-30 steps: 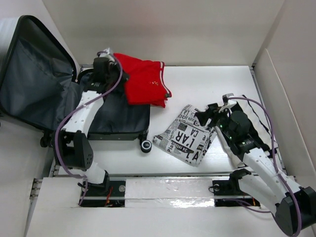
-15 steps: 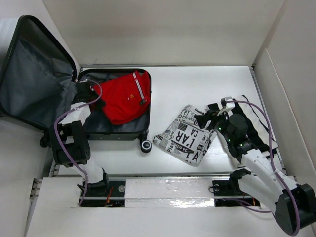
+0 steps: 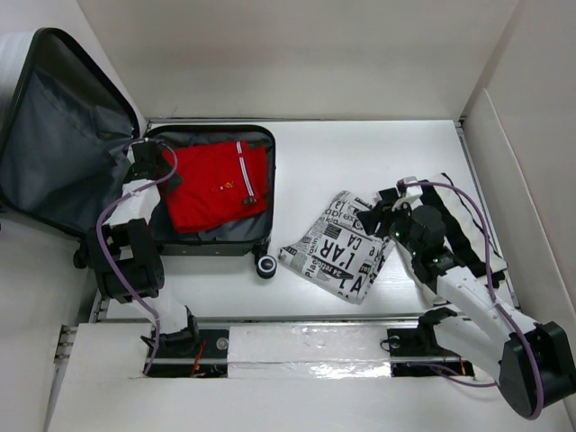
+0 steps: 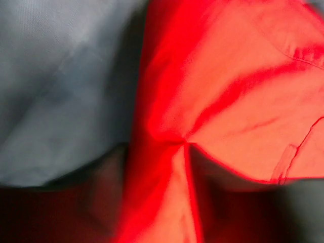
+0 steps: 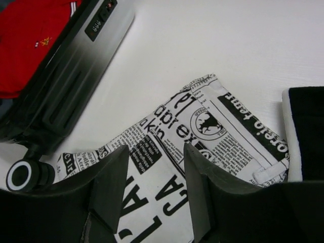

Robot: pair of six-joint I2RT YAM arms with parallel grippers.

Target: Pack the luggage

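The luggage [image 3: 216,243] lies open at the left, its lid [image 3: 54,135] raised and showing grey lining. A red garment [image 3: 211,184] lies spread inside its base. My left gripper [image 3: 148,168] sits at the base's left rim. In the blurred left wrist view its dark fingers [image 4: 111,192] stand apart, with a fold of the red garment [image 4: 243,91] lying between them and grey lining [image 4: 61,76] behind. My right gripper [image 3: 371,214] hovers low over a newspaper-print cloth [image 3: 337,247]. Its jaws are apart [image 5: 156,152] above the cloth [image 5: 212,116], holding nothing.
A black-and-white garment [image 3: 463,225] lies under my right arm at the table's right side, its edge showing [image 5: 306,131]. The luggage's shell [image 5: 76,76] and a caster wheel [image 5: 20,175] stand just left of the printed cloth. White walls enclose the table.
The left arm drew the red garment from the luggage's back edge down into the base, then its jaws came apart. The right jaws narrowed over the printed cloth.
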